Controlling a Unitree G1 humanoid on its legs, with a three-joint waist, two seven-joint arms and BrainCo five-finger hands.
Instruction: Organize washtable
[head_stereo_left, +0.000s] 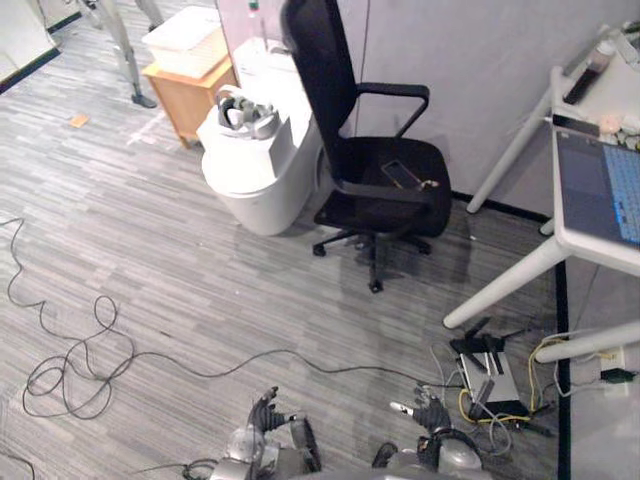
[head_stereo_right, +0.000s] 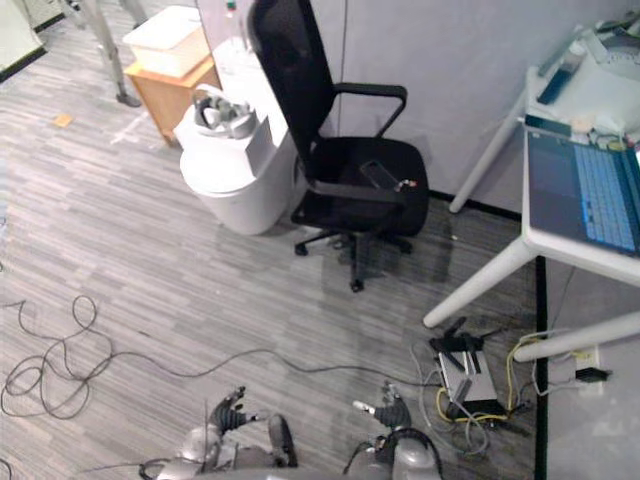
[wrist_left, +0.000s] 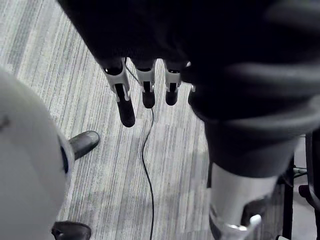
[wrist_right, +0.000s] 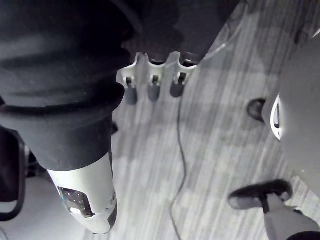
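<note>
Hanging fingers (wrist_left: 126, 107): those of the left hand (head_stereo_left: 265, 412) are pointing straight and slightly apart, gripping nothing, above the striped grey floor (head_stereo_left: 150, 250).
Right fingers (wrist_right: 153, 91): the right hand (head_stereo_left: 430, 412) is holding them straight, side by side and empty.
Hands: both are hanging low, well apart from the furniture.
White rounded unit (head_stereo_left: 255, 170): standing far ahead, just beside the black office chair (head_stereo_left: 385, 170), and carrying a grey-and-white looped object (head_stereo_left: 245, 112). Whether this is the washtable cannot be told.
Wooden cabinet (head_stereo_left: 190, 100): standing behind the unit and bearing a white bin (head_stereo_left: 185, 40).
White table (head_stereo_left: 575, 248): standing to the right and carrying an open laptop (head_stereo_left: 600, 190).
Grey box (head_stereo_left: 490, 378): lying among cables beneath the table, near the right hand.
</note>
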